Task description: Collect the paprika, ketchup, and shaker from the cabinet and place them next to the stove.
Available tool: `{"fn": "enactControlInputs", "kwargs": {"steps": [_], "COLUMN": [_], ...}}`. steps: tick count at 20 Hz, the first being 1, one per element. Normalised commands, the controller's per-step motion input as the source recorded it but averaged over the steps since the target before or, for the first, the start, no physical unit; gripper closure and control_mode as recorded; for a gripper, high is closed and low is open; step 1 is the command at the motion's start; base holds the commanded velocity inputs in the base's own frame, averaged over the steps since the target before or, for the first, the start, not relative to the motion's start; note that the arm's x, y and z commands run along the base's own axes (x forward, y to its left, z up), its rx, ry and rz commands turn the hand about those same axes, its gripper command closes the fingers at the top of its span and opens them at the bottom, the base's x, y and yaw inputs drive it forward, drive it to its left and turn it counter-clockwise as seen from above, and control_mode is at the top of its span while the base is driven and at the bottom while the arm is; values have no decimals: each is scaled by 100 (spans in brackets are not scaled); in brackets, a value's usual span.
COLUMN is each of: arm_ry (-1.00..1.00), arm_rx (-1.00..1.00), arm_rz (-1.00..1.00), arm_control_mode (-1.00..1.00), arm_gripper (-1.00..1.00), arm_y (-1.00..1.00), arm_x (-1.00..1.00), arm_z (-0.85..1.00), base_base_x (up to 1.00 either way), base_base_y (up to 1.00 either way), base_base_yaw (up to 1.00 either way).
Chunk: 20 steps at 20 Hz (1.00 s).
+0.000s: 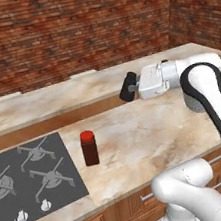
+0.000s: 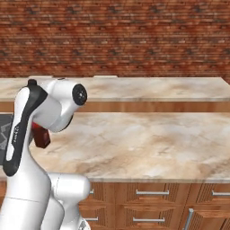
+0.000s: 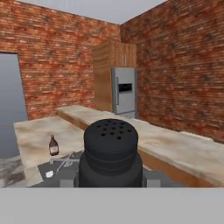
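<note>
We are carrying the small black cylinder shaker [image 3: 110, 151] clamped in the gripper [image 1: 127, 87]; lower it upright just beside the red-capped paprika jar [image 1: 89, 148], near the stove [image 1: 23, 184].

One paprika jar [image 1: 89, 147], one shaker [image 3: 110, 153], one ketchup bottle [image 3: 53, 145], one stove [image 1: 28, 182] with three visible burner grates, one refrigerator [image 3: 124, 92], and one desk [image 1: 146, 132].

White rounded arm [image 1: 209, 97] — dark joint bands, grey jaws
</note>
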Motion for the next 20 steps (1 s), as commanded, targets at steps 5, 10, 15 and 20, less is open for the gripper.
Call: {"fn": "enactControlInputs", "kwargs": {"steps": [5,10,15,20], "arm_ry": [-18,-17,-7,3], "arm_rx": [-3,-8,-15,-19], "arm_rz": [7,1,1,8], "arm_control_mode": [-100,-100,-100,-100], "arm_gripper": [100,100,100,100], "arm_y": [-6,0,3,26], "arm_x": [-33,-56,-57,-9], "arm_z": [-26,-60,-63,-56], "base_base_x": [0,0,0,0], "base_base_y": [0,0,0,0], "base_base_yaw": [0,0,0,0]}}
